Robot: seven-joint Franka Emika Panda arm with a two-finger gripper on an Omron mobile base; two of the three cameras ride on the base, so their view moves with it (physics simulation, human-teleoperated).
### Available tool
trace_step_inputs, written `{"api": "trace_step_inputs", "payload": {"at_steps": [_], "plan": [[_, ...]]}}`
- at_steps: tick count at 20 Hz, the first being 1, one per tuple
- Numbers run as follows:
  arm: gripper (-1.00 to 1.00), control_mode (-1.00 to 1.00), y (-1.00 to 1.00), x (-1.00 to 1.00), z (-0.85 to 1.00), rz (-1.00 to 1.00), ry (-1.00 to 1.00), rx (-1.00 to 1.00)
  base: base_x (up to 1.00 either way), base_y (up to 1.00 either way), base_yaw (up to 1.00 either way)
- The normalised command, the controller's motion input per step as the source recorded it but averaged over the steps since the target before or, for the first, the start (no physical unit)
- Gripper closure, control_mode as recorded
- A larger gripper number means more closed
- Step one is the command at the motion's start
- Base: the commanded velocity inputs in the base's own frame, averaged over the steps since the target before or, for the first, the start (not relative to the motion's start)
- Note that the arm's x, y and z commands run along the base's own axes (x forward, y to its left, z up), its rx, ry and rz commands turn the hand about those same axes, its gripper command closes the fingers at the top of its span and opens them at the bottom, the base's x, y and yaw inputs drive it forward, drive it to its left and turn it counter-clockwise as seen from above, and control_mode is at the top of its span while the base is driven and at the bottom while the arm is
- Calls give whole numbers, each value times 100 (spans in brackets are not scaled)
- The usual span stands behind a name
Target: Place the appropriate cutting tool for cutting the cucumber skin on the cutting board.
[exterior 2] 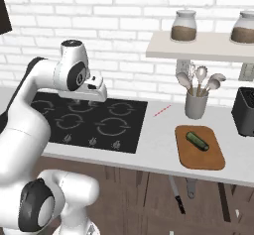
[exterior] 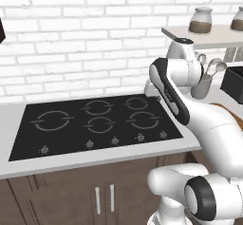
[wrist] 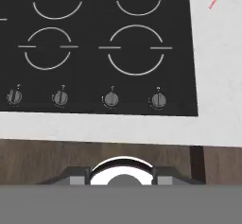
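Your white arm's two-finger gripper point(exterior 2: 92, 101) is hovering over the black glass cooktop point(exterior 2: 89, 121), its jaws open and holding nothing. The small dark green cucumber point(exterior 2: 197, 141) is lying at an angle on the flat brown wooden cutting board point(exterior 2: 199, 156), which is sitting on the pale counter point(exterior 2: 158, 135) right of the cooktop. You are seeing no slim dark grey cutting tool on that board. A grey utensil cup point(exterior 2: 195, 105) with 4 silver utensils is standing behind the board.

This is a home kitchen: a black cooktop point(exterior 2: 92, 120) is set in the white counter point(exterior 2: 158, 135) under a white brick wall point(exterior 2: 119, 35), wooden cabinets point(exterior: 71, 195) below it, jars point(exterior 2: 184, 27) on a shelf to its right.
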Motion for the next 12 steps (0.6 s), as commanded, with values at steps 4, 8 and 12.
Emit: {"api": "trace_step_inputs", "payload": {"at_steps": [4,8,12], "plan": [[-100,-100,-3,-34,0,-3,-2,0,0,0,0],[-100,-100,-51,-89,-2,-17,-1,3,0,0,0],[-100,-100,-98,-84,-13,-21,6,14,0,0,0]]}}
